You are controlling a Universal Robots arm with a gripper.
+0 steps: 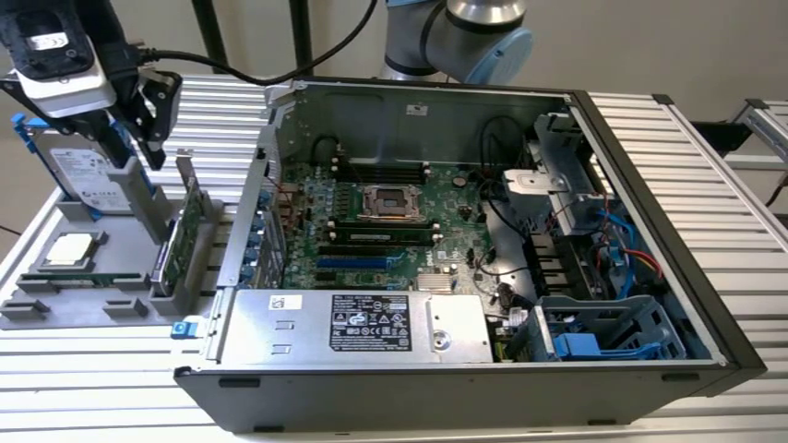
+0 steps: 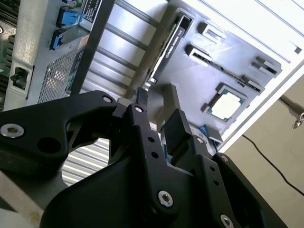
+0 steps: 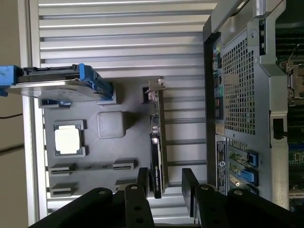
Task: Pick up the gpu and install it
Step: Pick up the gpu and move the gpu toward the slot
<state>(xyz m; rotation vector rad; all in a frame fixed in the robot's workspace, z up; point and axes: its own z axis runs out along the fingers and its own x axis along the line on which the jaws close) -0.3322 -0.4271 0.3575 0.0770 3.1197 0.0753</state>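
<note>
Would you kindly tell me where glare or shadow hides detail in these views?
Exterior view: even light, the case dim around its drive bays. Second wrist view: the slatted table glares white, the gripper a dark mass. First wrist view: the processor is washed out, the gpu dark.

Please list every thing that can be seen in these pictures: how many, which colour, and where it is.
flat rectangular gpu: one, green and black, standing on edge in the tray
moulded plastic tray: one, grey, at the exterior view's left of the case
metal hard drive with clips: one, silver and blue, upright in the tray
square processor chip: one, silver, flat in the tray
open computer case: one, dark grey, middle of the table
large motherboard: one, green, inside the case
boxy power supply: one, silver, inside the case
slatted metal table: one, silver, under everything
robot arm: one, silver and blue, behind the case
gripper: one, black, open, above the gpu
</note>
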